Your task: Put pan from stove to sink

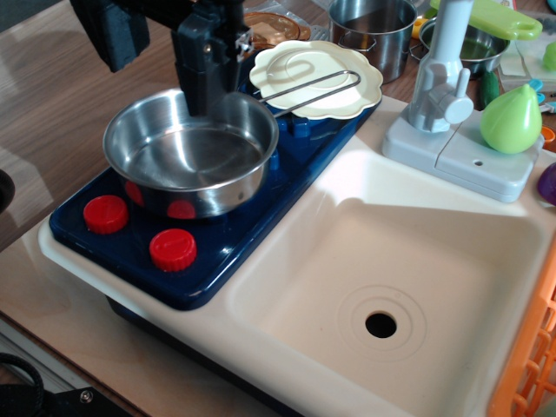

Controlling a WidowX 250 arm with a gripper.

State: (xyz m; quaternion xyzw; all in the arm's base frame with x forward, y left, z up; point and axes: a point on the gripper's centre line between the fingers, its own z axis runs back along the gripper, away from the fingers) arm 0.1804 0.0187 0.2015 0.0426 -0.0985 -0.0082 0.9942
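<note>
The pan (191,156), wide, shallow and shiny steel, is over the left part of the dark blue stove (226,252), behind its two red knobs. Its thin wire handle (317,87) reaches back right over a cream scalloped plate (334,65). My black gripper (210,102) comes down from above onto the pan's far rim, and its fingers are open, wide apart. The fingertips are not hidden by the rim. The cream sink (408,261) with its round black drain hole (380,325) lies right of the stove and holds nothing.
A grey-white toy faucet (447,78) stands behind the sink on a grey base. A green pear-shaped toy (511,120) sits beside it. Steel pots (373,30) stand at the back. An orange slatted basket (530,365) borders the sink's right edge.
</note>
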